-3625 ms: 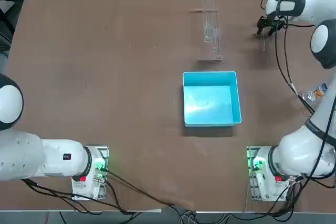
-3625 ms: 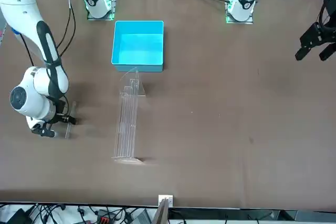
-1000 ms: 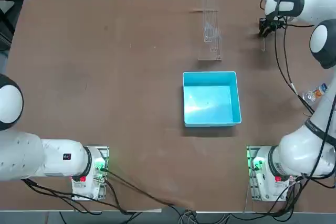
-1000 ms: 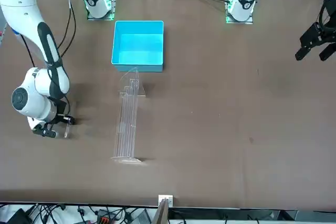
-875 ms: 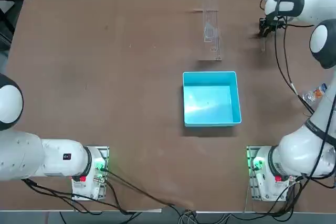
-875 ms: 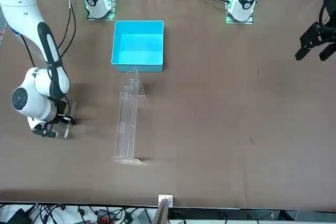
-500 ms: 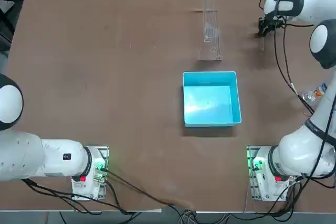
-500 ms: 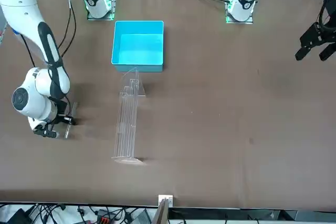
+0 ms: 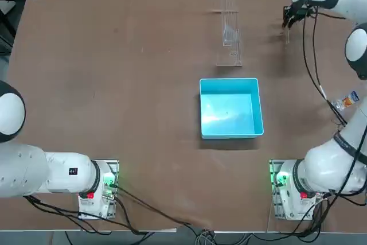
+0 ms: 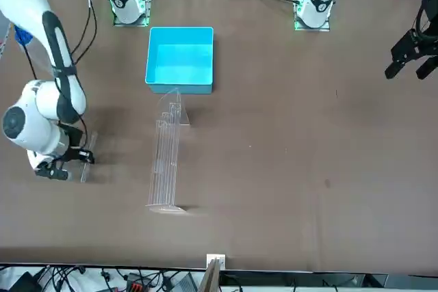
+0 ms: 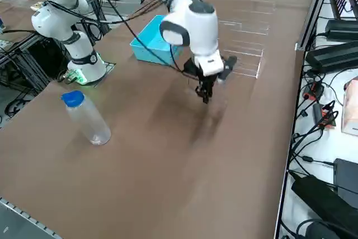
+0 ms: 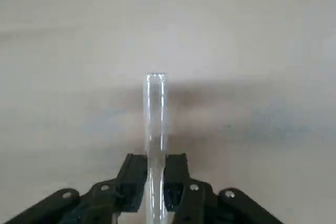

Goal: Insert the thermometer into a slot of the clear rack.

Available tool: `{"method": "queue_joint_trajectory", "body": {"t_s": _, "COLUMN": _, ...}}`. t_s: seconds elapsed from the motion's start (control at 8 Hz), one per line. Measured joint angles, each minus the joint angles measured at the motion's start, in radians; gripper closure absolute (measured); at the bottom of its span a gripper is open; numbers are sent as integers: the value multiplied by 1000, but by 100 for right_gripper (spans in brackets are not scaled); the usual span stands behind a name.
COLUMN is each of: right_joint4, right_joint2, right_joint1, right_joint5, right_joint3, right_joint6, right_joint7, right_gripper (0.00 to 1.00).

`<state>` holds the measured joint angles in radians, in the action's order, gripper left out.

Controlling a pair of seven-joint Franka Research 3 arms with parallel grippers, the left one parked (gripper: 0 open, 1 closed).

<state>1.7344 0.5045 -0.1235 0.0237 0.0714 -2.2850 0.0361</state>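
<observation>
My right gripper is shut on the thermometer, a thin clear glass rod that sticks out straight between the two black fingers. In the top view the gripper is at the table's far right, with the thermometer hanging just off it above the brown surface. The clear rack stands to the gripper's left, a long narrow transparent strip with a small base at its near end. The front view shows the gripper with the thermometer, well apart from the rack.
A light-blue square box sits on the table in front of the rack's near end. A plastic bottle with a blue cap stands near the table's right edge. Black cables hang along the right arm. The table's far edge lies just beyond the gripper.
The right gripper, still shut on the thermometer, has risen from the table over the last half second, carrying the rod up with it. The rack and box have not moved.
</observation>
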Motion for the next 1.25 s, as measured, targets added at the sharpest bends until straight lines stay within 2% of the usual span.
{"method": "queue_joint_trajectory", "body": {"t_s": 0.25, "right_joint4": 0, "right_joint2": -62, "right_joint1": 3, "right_joint5": -20, "right_joint3": 73, "right_joint6": 40, "right_joint7": 2, "right_gripper": 78}}
{"method": "queue_joint_trajectory", "body": {"t_s": 0.62, "right_joint4": 1, "right_joint2": -70, "right_joint1": 8, "right_joint5": -106, "right_joint3": 160, "right_joint6": 43, "right_joint7": 3, "right_gripper": 78}}
{"method": "queue_joint_trajectory", "body": {"t_s": 0.88, "right_joint4": 0, "right_joint2": -70, "right_joint1": 9, "right_joint5": -208, "right_joint3": 201, "right_joint6": 43, "right_joint7": 4, "right_gripper": 78}}
{"method": "queue_joint_trajectory", "body": {"t_s": 1.25, "right_joint4": -20, "right_joint2": -67, "right_joint1": 26, "right_joint5": -288, "right_joint3": 236, "right_joint6": 41, "right_joint7": 5, "right_gripper": 78}}
